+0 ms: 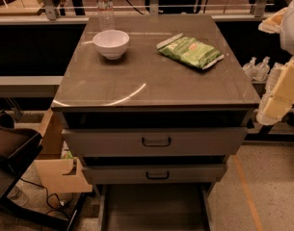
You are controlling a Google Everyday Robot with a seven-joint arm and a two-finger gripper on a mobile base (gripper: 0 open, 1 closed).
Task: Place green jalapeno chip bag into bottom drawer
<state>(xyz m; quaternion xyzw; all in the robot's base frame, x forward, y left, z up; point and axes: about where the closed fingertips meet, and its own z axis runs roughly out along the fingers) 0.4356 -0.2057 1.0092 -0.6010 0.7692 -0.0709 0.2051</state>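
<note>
The green jalapeno chip bag (190,51) lies flat on the right rear part of the cabinet top (151,88). The bottom drawer (153,211) is pulled out at the foot of the cabinet, and its dark floor shows nothing in it. My gripper (276,100) hangs at the right edge of the view, beside the cabinet's right edge and higher than its top. It is well to the right of the bag and does not touch it.
A white bowl (111,43) stands on the left rear of the top, with a clear water bottle (104,6) behind it. Two gray drawer fronts with black handles (156,141) (157,175) sit above the bottom drawer. A cardboard piece (60,174) and a dark chair (11,148) stand at the left.
</note>
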